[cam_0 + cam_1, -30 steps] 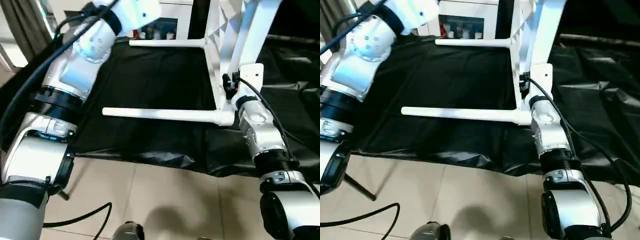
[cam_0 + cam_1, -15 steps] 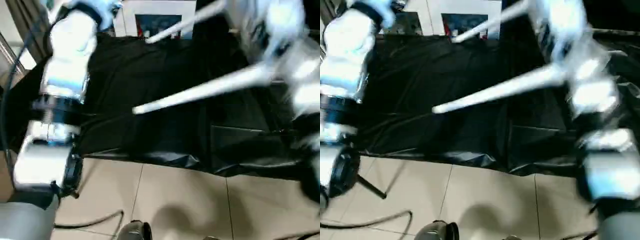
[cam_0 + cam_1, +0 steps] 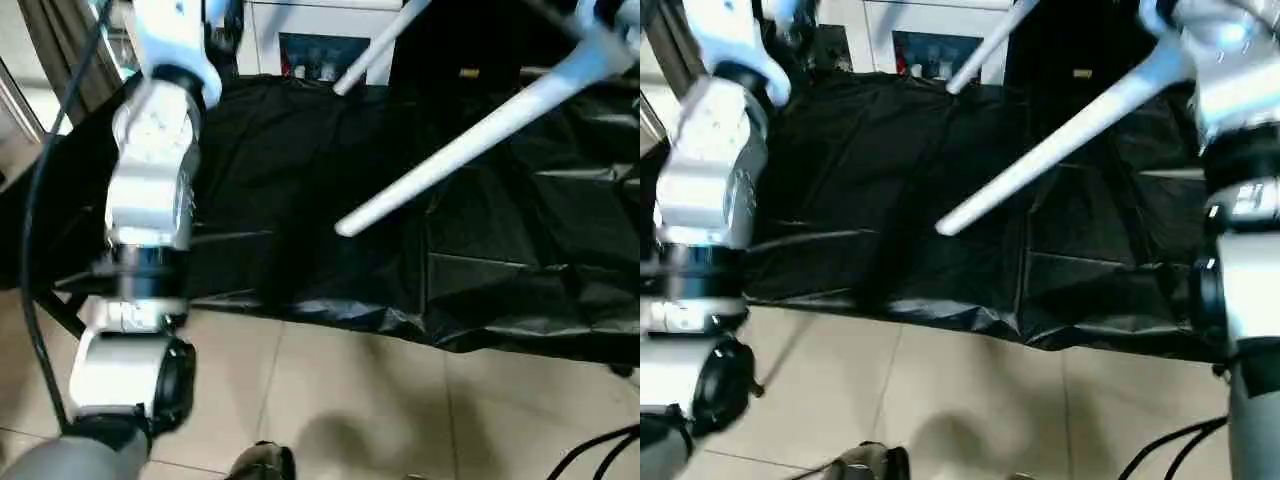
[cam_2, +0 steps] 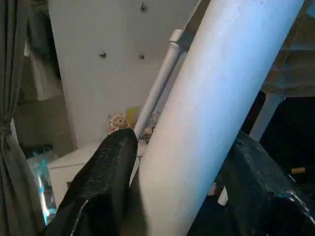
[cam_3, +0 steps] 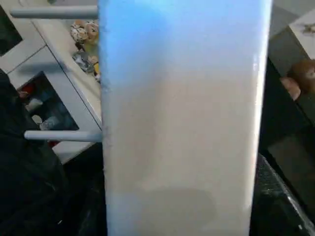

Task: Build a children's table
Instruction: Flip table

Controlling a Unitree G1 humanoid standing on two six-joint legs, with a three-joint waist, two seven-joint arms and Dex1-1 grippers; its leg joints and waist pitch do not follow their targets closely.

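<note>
Children's table (image 3: 1070, 130): held lifted and tilted above the black sheet; two white tube legs are seen slanting from the upper right down toward the middle of the sheet, their free ends in the air.
Nearer leg (image 3: 470, 140): long white tube, its free end is seen over the middle of the sheet, its upper end rising toward the right arm at the far right corner.
Farther leg (image 3: 375, 50): a second white tube is seen beyond the first, running roughly parallel, its free end above the sheet's far edge.
Left gripper (image 4: 177, 162): two black fingers (image 4: 106, 172) are seen on either side of a thick white tube of the table, which fills the gap between them; the tube is clamped.
Right gripper (image 5: 179, 216): a broad white part of the table (image 5: 182, 108) is seen between its dark fingers, which are pressed against it on both sides; the part is held.
Left arm (image 3: 150, 190): silver and white, seen reaching up along the sheet's left edge.
Right arm (image 3: 1240, 150): seen raised at the sheet's right edge, by the upper end of the nearer leg.
Black sheet (image 3: 280, 200): crinkled black covering, spread over the work surface; its near edge hangs toward the tiled floor (image 3: 340, 400).
Background: a white cabinet (image 3: 320, 40) with small coloured items is seen beyond the sheet's far edge.
</note>
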